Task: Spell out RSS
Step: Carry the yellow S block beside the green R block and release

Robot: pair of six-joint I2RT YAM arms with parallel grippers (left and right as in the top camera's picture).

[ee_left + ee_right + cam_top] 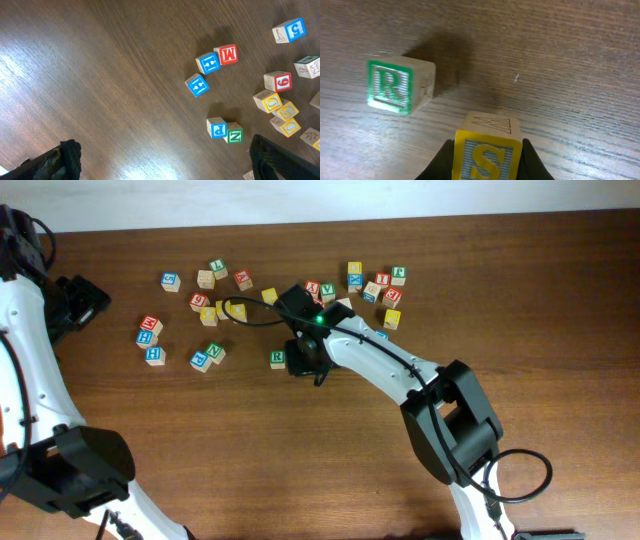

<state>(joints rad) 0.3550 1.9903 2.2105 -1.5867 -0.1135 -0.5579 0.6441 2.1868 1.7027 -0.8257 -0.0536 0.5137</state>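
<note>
The R cube [400,85], a green R on a pale face, lies on the wooden table [230,450]; overhead it shows as the R cube [278,359] near the middle. My right gripper [487,159] is shut on a yellow-framed S cube [487,152], a short gap to the right of the R. From above, the right gripper [303,360] hides that cube. Other yellow cubes [392,318] lie in the scatter behind, their letters unreadable. My left gripper [165,167] is open and empty over bare wood; overhead the left gripper [82,298] sits at the far left.
Several loose letter cubes are scattered along the back of the table. Among them are blue H cubes [207,63], a red M [227,54], and a blue P [218,128] beside a green N [233,135]. A black cable [245,315] loops behind my right wrist.
</note>
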